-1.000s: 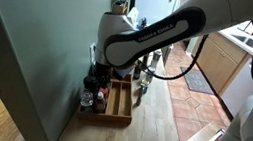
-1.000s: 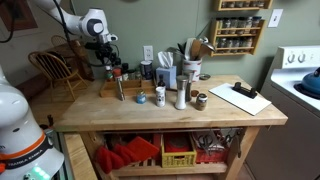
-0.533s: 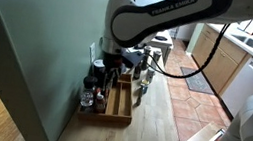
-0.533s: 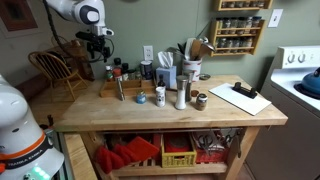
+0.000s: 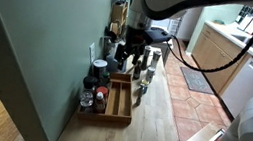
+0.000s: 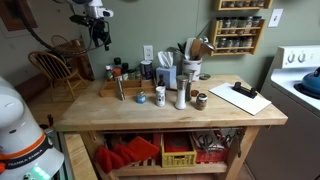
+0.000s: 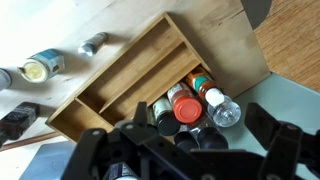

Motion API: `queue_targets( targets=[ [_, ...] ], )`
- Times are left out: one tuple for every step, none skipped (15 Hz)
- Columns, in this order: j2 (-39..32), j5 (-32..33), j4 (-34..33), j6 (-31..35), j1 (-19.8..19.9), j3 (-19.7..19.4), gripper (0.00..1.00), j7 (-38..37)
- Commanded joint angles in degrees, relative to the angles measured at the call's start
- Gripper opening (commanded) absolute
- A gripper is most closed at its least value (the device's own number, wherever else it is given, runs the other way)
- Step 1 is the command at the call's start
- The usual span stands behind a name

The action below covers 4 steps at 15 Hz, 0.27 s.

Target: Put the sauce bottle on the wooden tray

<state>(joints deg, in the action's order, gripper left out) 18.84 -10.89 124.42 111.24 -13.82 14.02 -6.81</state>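
Note:
The wooden tray (image 7: 130, 75) lies against the wall at the table's end, and shows in both exterior views (image 5: 116, 104) (image 6: 108, 90). Several bottles and jars stand crowded at one end of it. Among them are a red-capped sauce bottle (image 7: 185, 108), a white-capped orange one (image 7: 205, 92) and a clear-topped one (image 7: 226, 113). The bottle group also shows in an exterior view (image 5: 92, 84). My gripper (image 7: 185, 150) is open and empty. It hangs well above the bottles (image 5: 130, 49) (image 6: 100, 28) and touches nothing.
A yellow-lidded jar (image 7: 38, 67) and a small metal shaker (image 7: 92, 43) stand on the table beside the tray. Further along are a pepper grinder (image 6: 181, 95), a tissue box (image 6: 160, 95), a utensil holder (image 6: 190, 62) and a clipboard (image 6: 240, 97).
My gripper has risen from down among the bottles in the tray to well above them. The bottles stay in the tray.

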Motion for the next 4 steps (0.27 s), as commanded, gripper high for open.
queue_targets(
  targets=[
    [0.2, 0.0, -0.2, -0.2, 0.1, 0.1, 1.00, 0.0],
    [0.0, 0.0, -0.2, -0.2, 0.0, 0.2, 1.00, 0.0],
    [-0.4, 0.0, -0.3, -0.2, -0.1, 0.4, 1.00, 0.0],
    [-0.8, 0.0, -0.3, -0.2, -0.1, 0.5, 1.00, 0.0]
  ],
)
